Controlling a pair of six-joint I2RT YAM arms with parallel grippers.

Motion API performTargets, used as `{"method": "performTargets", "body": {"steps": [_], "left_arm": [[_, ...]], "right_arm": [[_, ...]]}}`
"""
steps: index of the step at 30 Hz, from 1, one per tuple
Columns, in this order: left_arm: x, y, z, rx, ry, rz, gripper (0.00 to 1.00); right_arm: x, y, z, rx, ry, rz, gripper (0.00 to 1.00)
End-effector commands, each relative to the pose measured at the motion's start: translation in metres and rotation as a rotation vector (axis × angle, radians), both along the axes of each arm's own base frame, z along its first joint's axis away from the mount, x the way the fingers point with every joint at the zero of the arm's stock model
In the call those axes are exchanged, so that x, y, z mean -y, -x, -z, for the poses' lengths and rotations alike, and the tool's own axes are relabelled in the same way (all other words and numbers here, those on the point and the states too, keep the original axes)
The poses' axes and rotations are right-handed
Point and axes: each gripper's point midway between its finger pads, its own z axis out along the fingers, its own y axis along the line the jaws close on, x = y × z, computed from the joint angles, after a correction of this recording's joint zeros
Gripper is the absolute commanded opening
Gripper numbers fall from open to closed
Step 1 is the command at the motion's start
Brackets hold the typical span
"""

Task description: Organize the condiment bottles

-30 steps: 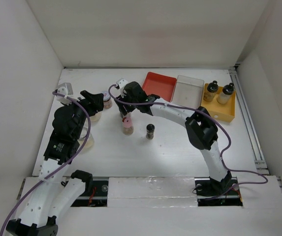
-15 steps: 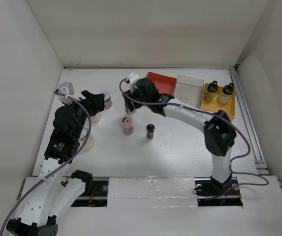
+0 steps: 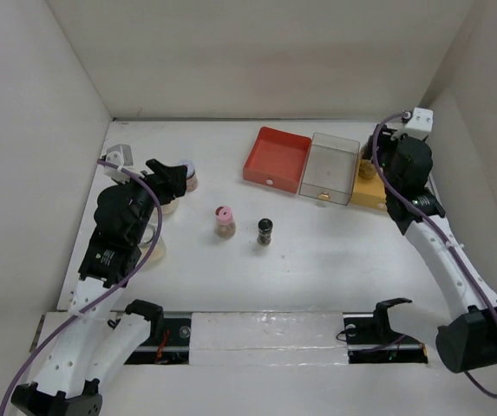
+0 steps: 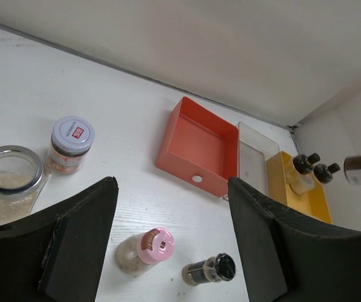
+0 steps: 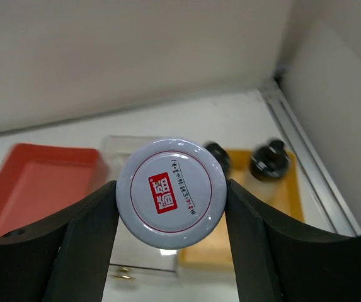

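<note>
My right gripper [image 3: 373,163] is shut on a jar with a silver-white lid [image 5: 171,194] and brown contents, held in the air above the yellow tray [image 5: 293,207]. Two black-capped bottles [image 5: 269,160] stand in that tray. On the table a pink-lidded jar [image 3: 224,218] and a small black-lidded jar [image 3: 264,231] stand in the middle. Another silver-white-lidded jar [image 3: 190,178] stands just right of my left gripper [image 3: 172,178], which is open and empty. In the left wrist view the pink jar [image 4: 145,250] and black jar [image 4: 208,270] lie between my open fingers [image 4: 79,245].
A red tray [image 3: 277,154] and a clear tray [image 3: 328,165] sit left of the yellow one at the back. A wide glass jar with a metal rim [image 4: 7,182] stands under my left arm. White walls enclose the table; a rail [image 3: 434,208] runs along its right side.
My right arm has swung from beside the pink jar at centre-left over to the far right, carrying the silver-white-lidded jar above the yellow tray. The left arm has not moved.
</note>
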Motion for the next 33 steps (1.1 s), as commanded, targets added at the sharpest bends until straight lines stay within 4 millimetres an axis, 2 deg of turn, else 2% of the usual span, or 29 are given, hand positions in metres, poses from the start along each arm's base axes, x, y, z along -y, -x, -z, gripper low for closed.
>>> {"method": "performTargets", "body": {"steps": [1, 6, 7, 10, 13, 18, 21, 25, 30, 33], "left_arm": [[0.004, -0.001, -0.017, 0.063, 0.006, 0.025, 0.66], [0.006, 0.0, -0.017, 0.063, 0.007, 0.034, 0.66], [0.008, 0.0, -0.02, 0.07, 0.018, 0.045, 0.66], [0.008, 0.0, -0.02, 0.07, 0.018, 0.045, 0.66], [0.008, -0.001, -0.015, 0.061, 0.016, 0.045, 0.66], [0.012, -0.002, -0.015, 0.059, 0.016, 0.066, 0.66], [0.012, -0.002, -0.015, 0.059, 0.016, 0.066, 0.65], [0.012, -0.002, -0.015, 0.059, 0.016, 0.066, 0.65], [0.014, -0.001, -0.015, 0.059, 0.017, 0.075, 0.65], [0.014, -0.001, -0.015, 0.059, 0.017, 0.075, 0.65]], "right_arm": [[0.039, 0.0, 0.028, -0.045, -0.053, 0.111, 0.39], [0.101, -0.001, 0.052, -0.088, -0.098, 0.274, 0.39], [0.106, -0.005, 0.063, -0.107, -0.108, 0.276, 0.39], [0.124, -0.007, 0.07, -0.118, -0.111, 0.313, 0.39], [0.128, -0.009, 0.081, -0.139, -0.111, 0.324, 0.39], [0.151, -0.013, 0.099, -0.163, -0.114, 0.378, 0.39], [0.158, -0.018, 0.114, -0.192, -0.126, 0.389, 0.39], [0.16, -0.028, 0.121, -0.215, -0.126, 0.39, 0.39], [0.166, -0.034, 0.15, -0.281, -0.141, 0.399, 0.42], [0.165, -0.039, 0.157, -0.296, -0.152, 0.39, 0.42]]}}
